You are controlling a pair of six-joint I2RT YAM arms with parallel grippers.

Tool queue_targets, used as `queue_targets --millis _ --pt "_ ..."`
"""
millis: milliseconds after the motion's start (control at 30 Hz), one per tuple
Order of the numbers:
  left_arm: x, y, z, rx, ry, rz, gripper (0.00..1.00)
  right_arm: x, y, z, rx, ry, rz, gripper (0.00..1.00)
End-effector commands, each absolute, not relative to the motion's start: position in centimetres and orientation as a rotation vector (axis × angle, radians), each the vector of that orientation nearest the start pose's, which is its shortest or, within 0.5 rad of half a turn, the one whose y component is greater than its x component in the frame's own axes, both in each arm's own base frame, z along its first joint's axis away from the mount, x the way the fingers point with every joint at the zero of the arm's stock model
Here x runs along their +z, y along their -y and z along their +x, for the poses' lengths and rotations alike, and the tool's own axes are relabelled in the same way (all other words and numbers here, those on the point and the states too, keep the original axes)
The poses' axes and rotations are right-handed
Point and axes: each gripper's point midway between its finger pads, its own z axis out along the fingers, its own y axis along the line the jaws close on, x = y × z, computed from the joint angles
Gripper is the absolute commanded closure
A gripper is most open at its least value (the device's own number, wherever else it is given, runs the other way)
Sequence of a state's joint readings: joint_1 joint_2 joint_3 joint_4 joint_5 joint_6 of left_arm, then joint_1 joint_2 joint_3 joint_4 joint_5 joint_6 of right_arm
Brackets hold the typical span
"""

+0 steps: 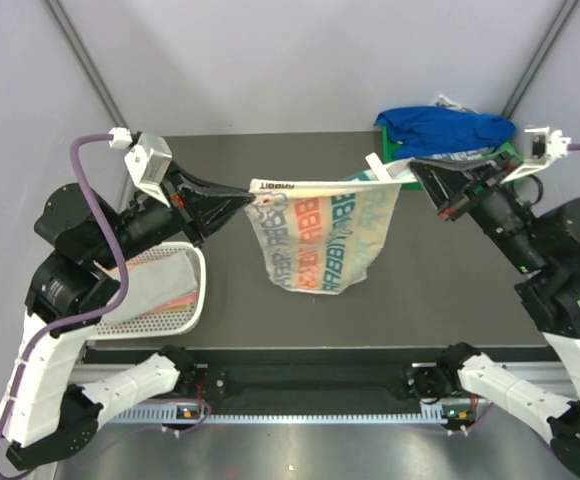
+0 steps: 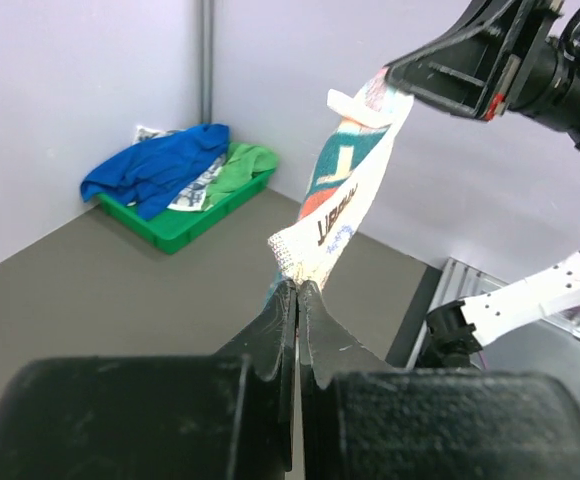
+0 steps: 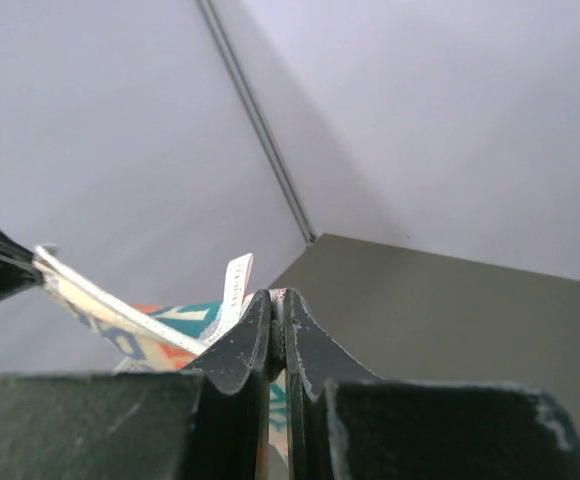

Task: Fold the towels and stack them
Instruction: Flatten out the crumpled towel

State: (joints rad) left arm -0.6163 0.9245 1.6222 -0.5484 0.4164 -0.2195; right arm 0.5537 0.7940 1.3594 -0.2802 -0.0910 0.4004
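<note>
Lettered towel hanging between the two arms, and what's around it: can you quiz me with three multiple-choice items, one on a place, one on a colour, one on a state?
1. Where is the green plastic tray?
A. far right corner of the dark table
B. near left corner
C. centre

2. What colour is the crumpled towel on top of that tray?
A. red
B. yellow
C. royal blue

3. How is the white towel with grey, teal and orange letters placed?
A. folded flat
B. hanging by its top edge, pinched by the left end effector and right end effector
C. rolled up

Answers:
1 A, the top view shows it at the far right.
2 C, blue cloth drapes over the tray.
3 B, both end effectors are shut on its top corners.
</note>
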Motion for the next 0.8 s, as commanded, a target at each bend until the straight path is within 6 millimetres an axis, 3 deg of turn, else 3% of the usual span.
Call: queue_targets --millis 0,100,200,367,467,500,533,567,600,633,667,700,733,767 --pt "56.5 19.2 12.7 -1.008 -1.209 0.627 1.0 55.2 -14.3 17.4 0.865 -1.242 -0.185 1.0" --pt "57.8 18.4 12.6 -1.009 -1.188 0.564 1.0 56.0 -14.1 16.6 0.894 -1.253 -0.178 1.0" --pt "58.0 18.2 14.1 -0.992 -1.211 0.48 1.0 56.2 -14.6 17.1 0.903 -1.281 -0.176 1.0" --pt "56.5 18.9 18.7 -0.929 -1.317 0.36 1.0 54.6 -15.7 20.6 0.853 -1.376 -0.136 1.0" --pt "53.6 20.4 23.0 -0.864 -1.435 0.308 1.0 52.6 -17.0 24.3 0.789 -1.457 -0.12 1.0" --pt "51.9 21.1 25.3 -0.819 -1.492 0.286 1.0 51.9 -17.4 25.6 0.764 -1.478 -0.121 1.0" --pt "51.0 21.4 26.4 -0.809 -1.52 0.279 1.0 50.3 -18.7 28.1 0.743 -1.529 -0.124 1.0" --pt "49.6 21.2 28.4 -0.787 -1.551 0.262 1.0 49.0 -19.0 29.9 0.717 -1.563 -0.114 1.0" --pt "47.6 22.2 30.3 -0.824 -1.609 0.262 1.0 47.7 -19.8 31.3 0.733 -1.594 -0.132 1.0" --pt "46.3 20.6 32.8 -0.798 -1.637 0.206 1.0 45.0 -21.2 34.0 0.736 -1.664 -0.14 1.0" --pt "43.6 20.8 35.8 -0.796 -1.685 0.177 1.0 44.0 -21.3 36.0 0.738 -1.661 -0.134 1.0" --pt "42.0 20.5 37.5 -0.807 -1.717 0.137 1.0 42.8 -22.2 37.1 0.781 -1.687 -0.14 1.0" --pt "40.8 20.4 39.0 -0.824 -1.735 0.133 1.0 40.1 -23.0 39.6 0.788 -1.74 -0.139 1.0" --pt "37.9 19.9 42.3 -0.808 -1.777 0.095 1.0 39.8 -22.9 41.4 0.792 -1.719 -0.127 1.0"
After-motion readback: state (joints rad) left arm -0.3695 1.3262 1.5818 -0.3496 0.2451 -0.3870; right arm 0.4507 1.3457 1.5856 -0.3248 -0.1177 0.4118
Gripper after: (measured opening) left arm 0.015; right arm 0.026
